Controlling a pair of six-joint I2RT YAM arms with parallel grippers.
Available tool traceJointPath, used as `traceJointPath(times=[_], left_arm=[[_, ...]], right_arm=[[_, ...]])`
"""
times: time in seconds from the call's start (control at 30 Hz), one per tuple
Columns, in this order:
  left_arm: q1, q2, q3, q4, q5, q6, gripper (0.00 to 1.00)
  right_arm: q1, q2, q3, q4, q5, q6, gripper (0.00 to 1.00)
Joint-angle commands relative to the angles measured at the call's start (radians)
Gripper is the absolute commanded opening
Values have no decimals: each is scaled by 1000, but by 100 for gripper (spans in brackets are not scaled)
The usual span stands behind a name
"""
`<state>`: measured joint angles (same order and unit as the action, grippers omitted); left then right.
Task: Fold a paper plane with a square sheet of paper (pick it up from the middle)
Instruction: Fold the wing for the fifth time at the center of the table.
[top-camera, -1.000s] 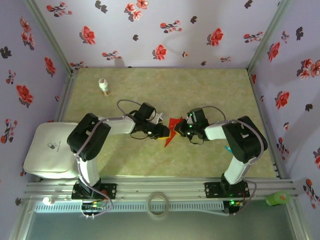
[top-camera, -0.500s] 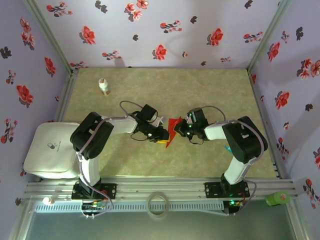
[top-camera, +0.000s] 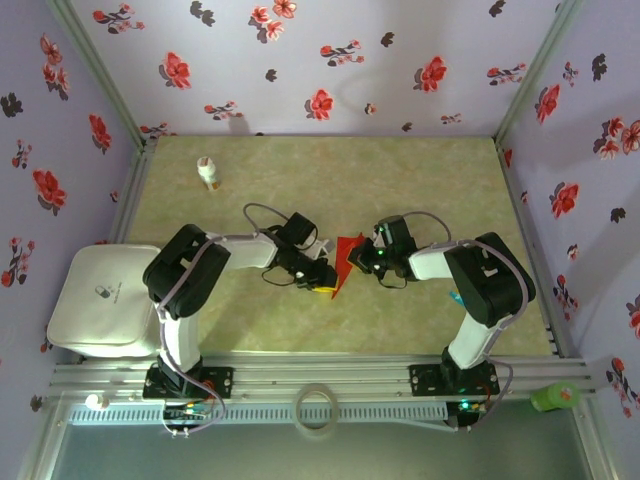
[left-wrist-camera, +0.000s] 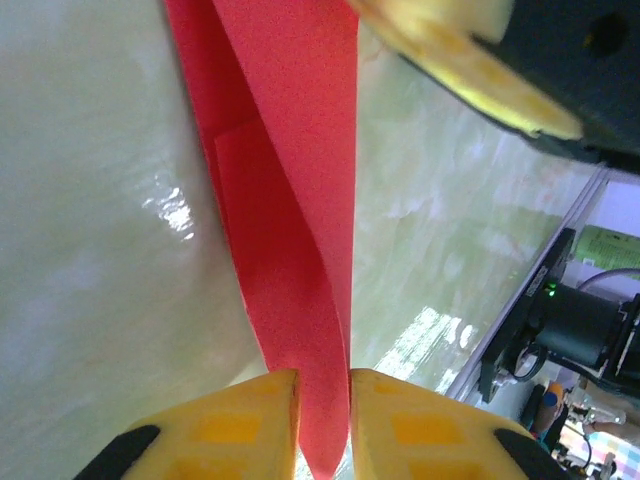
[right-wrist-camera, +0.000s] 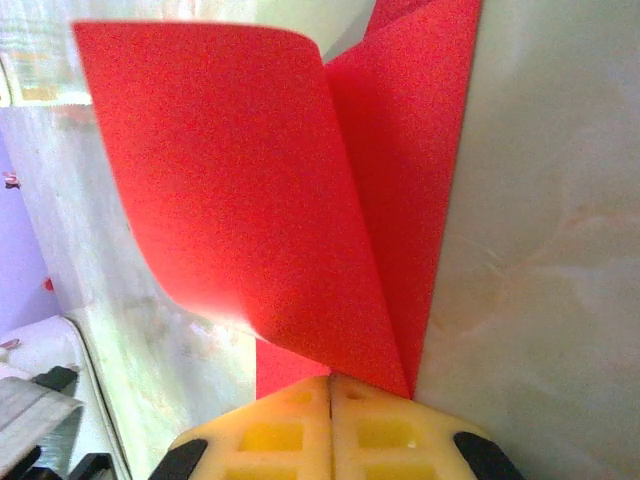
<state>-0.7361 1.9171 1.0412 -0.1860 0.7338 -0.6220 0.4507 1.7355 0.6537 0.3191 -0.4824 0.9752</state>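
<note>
Seen from above, two black-and-white robot arms are reaching inward over a pale green, marble-patterned table (top-camera: 420, 180) and meeting at a partly folded square sheet of paper (top-camera: 346, 252), bright red, near the table's middle. The left gripper (top-camera: 323, 281) has been sliding down toward the sheet's narrow near tail over the last second, and its jaws have been narrowing as it goes. In the left wrist view, its two yellow fingertips (left-wrist-camera: 230, 435) are now sitting on either side of the sheet (left-wrist-camera: 300, 150), and red fills the slim gap between them. This reads as a pinch just taking hold on the tail. The right gripper (top-camera: 362, 256) has not shifted. In its own wrist view its yellow pads are pressed together (right-wrist-camera: 330, 395) and are nipping the sheet's layers where they converge.

With both ends now held, the sheet is likely being steadied for another crease. It is not yet a slim dart, so the fold looks only part done.

The sheet is thin, matte and unmarked, with a faint grain. In the right wrist view (right-wrist-camera: 250, 180) one flap is curling upward in a soft arc instead of lying flat, and a straight crease is running toward the pinch. In the left wrist view the layers are overlapping in long, narrow wedges. The table surface is glossy and is catching white glints. A small white bottle with an orange band (top-camera: 209, 173) is standing well apart at the far left corner, and a white padded case (top-camera: 100, 300) is lying at the left edge.
</note>
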Motion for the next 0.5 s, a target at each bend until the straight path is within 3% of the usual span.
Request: traceJointPath(times=[0.0, 0.47], left_arm=[[-10, 16, 21, -43, -3, 40, 13], [-17, 23, 5, -89, -29, 70, 9]], right_arm=[[3, 35, -25, -99, 79, -21, 7], [5, 44, -26, -110, 88, -21, 7]])
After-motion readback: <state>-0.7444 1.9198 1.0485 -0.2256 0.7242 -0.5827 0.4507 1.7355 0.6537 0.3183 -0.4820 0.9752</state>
